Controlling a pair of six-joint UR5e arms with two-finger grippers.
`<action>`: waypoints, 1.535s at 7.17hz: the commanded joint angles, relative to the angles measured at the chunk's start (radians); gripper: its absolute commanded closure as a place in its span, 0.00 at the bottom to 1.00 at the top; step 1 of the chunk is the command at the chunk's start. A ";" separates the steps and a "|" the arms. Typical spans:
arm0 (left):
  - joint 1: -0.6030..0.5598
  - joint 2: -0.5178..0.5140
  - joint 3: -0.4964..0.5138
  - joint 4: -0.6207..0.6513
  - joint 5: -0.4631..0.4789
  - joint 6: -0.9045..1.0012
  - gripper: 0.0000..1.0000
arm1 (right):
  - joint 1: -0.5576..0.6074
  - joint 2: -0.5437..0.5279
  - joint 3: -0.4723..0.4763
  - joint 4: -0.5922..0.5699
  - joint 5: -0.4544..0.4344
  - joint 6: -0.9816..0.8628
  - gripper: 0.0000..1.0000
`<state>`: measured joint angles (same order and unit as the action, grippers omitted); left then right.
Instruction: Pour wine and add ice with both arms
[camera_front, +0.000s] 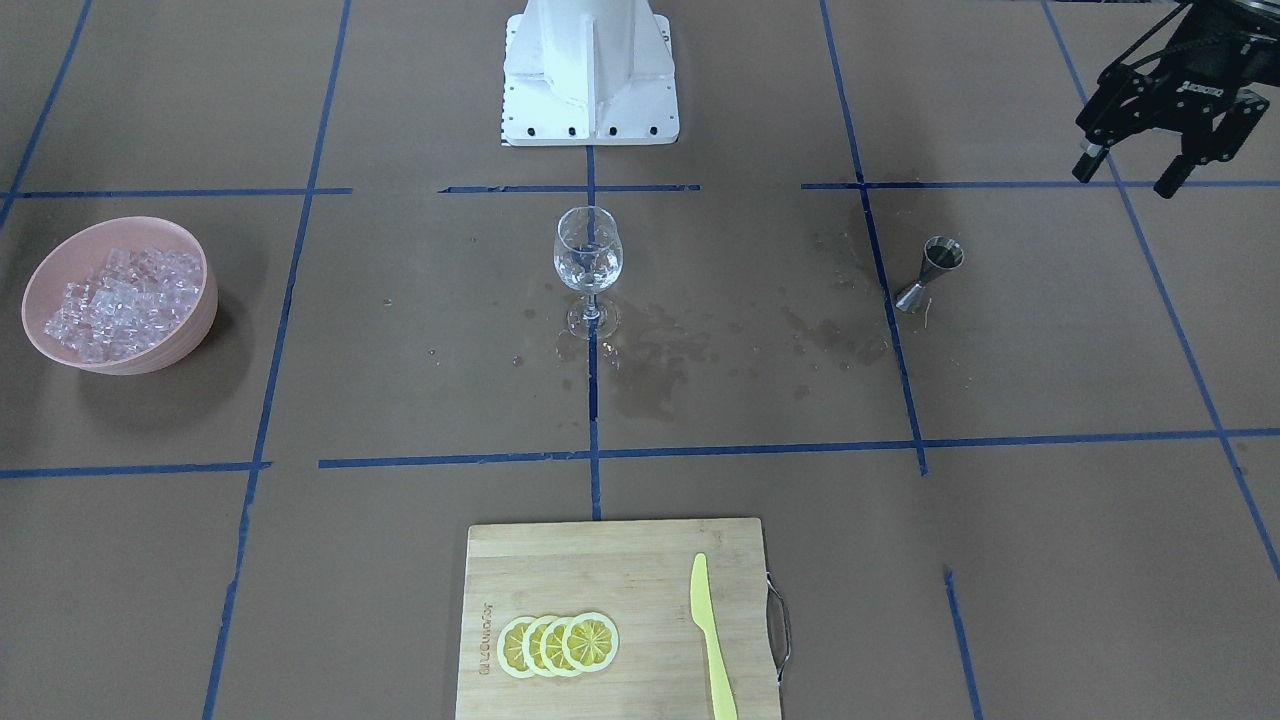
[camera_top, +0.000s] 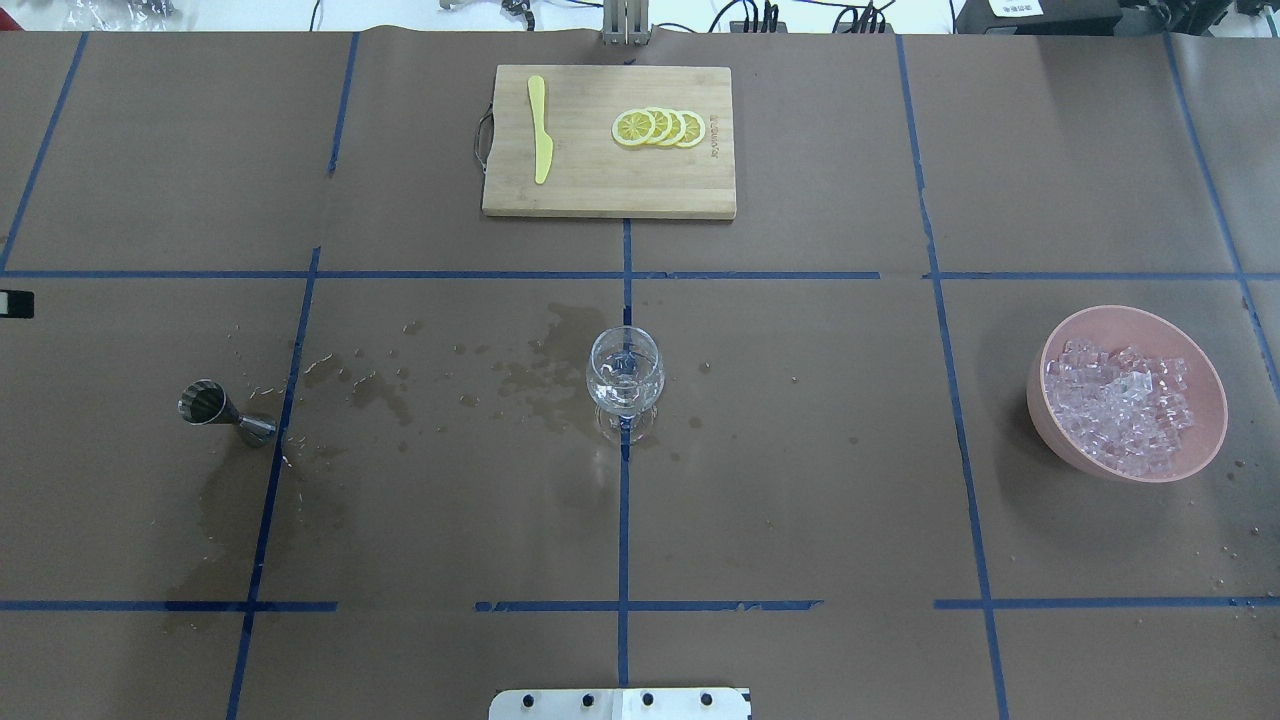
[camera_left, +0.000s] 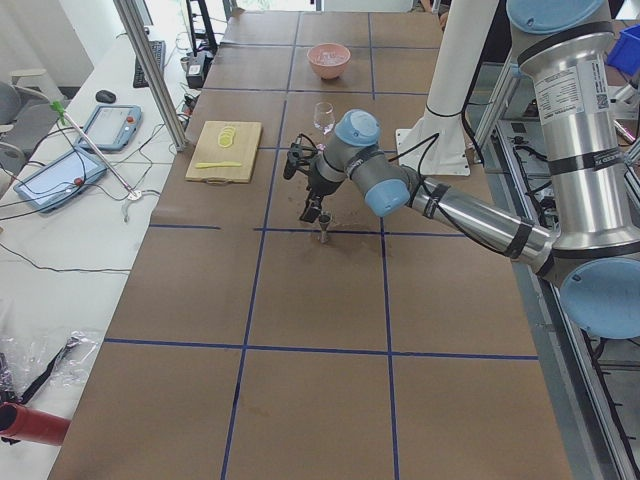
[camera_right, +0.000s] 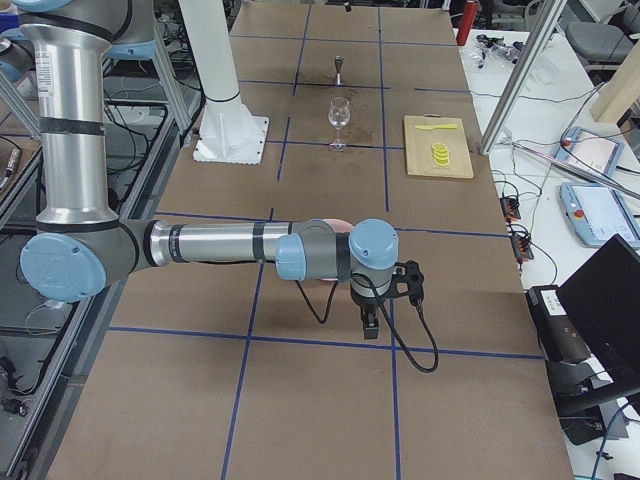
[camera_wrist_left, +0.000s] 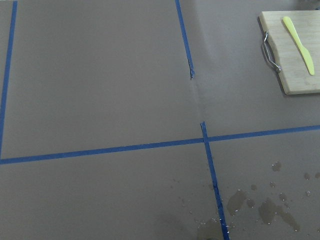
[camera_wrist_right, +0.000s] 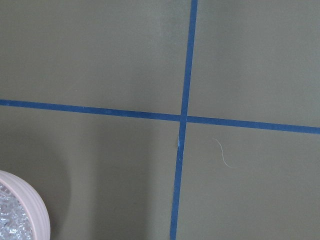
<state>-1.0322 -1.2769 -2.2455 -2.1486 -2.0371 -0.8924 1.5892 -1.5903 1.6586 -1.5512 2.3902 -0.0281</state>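
A clear wine glass (camera_front: 588, 262) stands upright at the table's middle with something clear in its bowl; I cannot tell whether that is wine or ice. The ice (camera_top: 1125, 405) fills a pink bowl (camera_top: 1040, 385) on the robot's right. A steel jigger (camera_front: 930, 275) stands on the robot's left. My left gripper (camera_front: 1128, 175) hangs open and empty above the table, a little beyond the jigger. My right gripper (camera_right: 390, 305) shows only in the exterior right view, above the table beside the bowl, open and empty. Its wrist view catches the bowl's rim (camera_wrist_right: 35, 215).
A wooden cutting board (camera_top: 600, 190) lies at the far side, carrying several lemon slices (camera_top: 660, 127) and a yellow knife (camera_top: 540, 130). Wet stains (camera_top: 540, 370) spread between glass and jigger. The white base block (camera_front: 590, 80) sits at the robot's edge.
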 joint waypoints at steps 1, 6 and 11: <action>0.207 0.053 -0.069 -0.022 0.195 -0.181 0.00 | -0.002 0.003 -0.006 -0.001 -0.003 0.001 0.00; 0.695 0.134 -0.080 -0.024 0.715 -0.602 0.00 | -0.002 -0.002 -0.023 0.000 -0.003 0.000 0.00; 0.986 0.122 0.017 0.122 1.289 -0.848 0.02 | -0.003 0.010 0.007 0.000 0.004 0.017 0.00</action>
<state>-0.0839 -1.1409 -2.2918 -2.0432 -0.8635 -1.6930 1.5862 -1.5812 1.6498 -1.5509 2.3935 -0.0132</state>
